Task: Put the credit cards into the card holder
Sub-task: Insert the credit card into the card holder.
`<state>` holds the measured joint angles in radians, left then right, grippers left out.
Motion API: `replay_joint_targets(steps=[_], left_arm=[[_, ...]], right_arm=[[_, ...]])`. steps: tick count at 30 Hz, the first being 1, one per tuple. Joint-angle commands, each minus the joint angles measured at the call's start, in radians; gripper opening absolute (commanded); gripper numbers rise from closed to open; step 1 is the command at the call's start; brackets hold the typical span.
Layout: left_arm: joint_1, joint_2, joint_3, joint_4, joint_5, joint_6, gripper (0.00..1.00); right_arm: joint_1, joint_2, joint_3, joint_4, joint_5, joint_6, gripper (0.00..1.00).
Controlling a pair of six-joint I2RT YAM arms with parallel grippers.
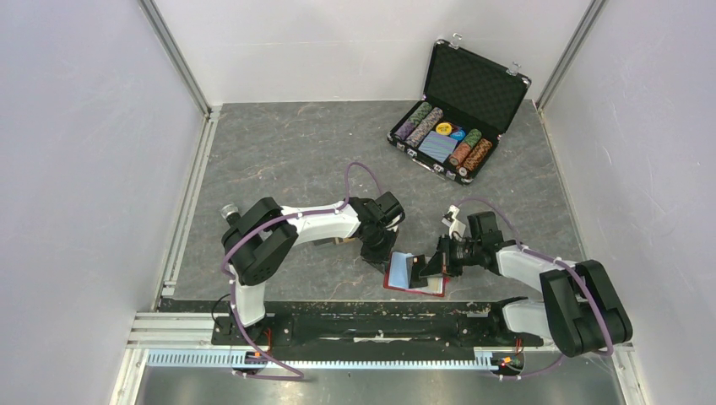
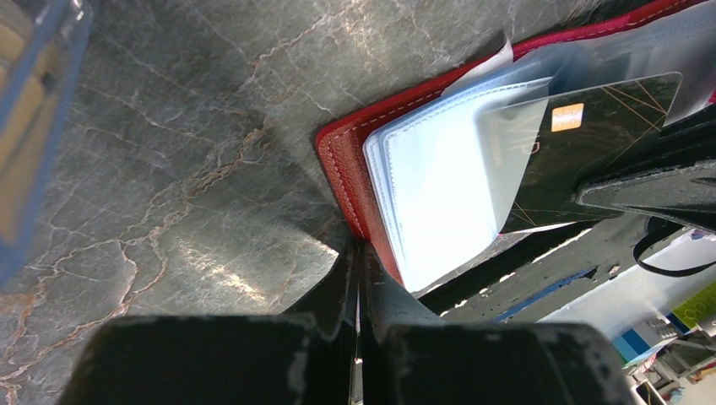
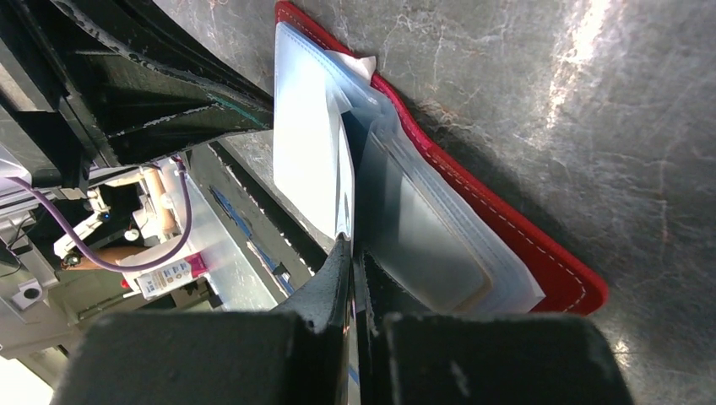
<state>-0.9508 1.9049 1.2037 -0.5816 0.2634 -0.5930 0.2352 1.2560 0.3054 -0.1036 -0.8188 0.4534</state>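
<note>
The red card holder (image 1: 394,274) is laid open on the grey table (image 1: 279,152), just beside the black rail (image 1: 338,325), its clear sleeves fanned apart, with one black card (image 2: 591,139), orange-chipped and gold-lined, partly slid into a sleeve.

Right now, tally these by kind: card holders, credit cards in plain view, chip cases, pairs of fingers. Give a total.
card holder, red, open: 1
credit card, black, partly in a clear sleeve: 1
chip case, black, lid up: 1
pairs of fingers, left fingers and right fingers, both closed: 2
Total: 5
</note>
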Motion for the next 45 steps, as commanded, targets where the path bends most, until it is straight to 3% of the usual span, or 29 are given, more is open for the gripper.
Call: replay_joint_targets(steps=[1, 24, 29, 45], left_arm=[[-0.02, 0.045, 0.005, 0.003, -0.008, 0.036, 0.02], [-0.021, 0.06, 0.005, -0.013, -0.012, 0.03, 0.02], [-0.021, 0.062, 0.008, -0.014, -0.011, 0.031, 0.02], [-0.021, 0.063, 0.013, -0.015, -0.008, 0.031, 0.02]], right_arm=[[0.003, 0.017, -0.027, 0.095, 0.036, -0.01, 0.0], [0.0, -0.077, -0.09, 0.193, 0.184, 0.153, 0.0], [0.002, -0.1, -0.126, 0.283, 0.187, 0.246, 0.0], [0.108, 0.009, -0.144, 0.426, 0.147, 0.342, 0.0]])
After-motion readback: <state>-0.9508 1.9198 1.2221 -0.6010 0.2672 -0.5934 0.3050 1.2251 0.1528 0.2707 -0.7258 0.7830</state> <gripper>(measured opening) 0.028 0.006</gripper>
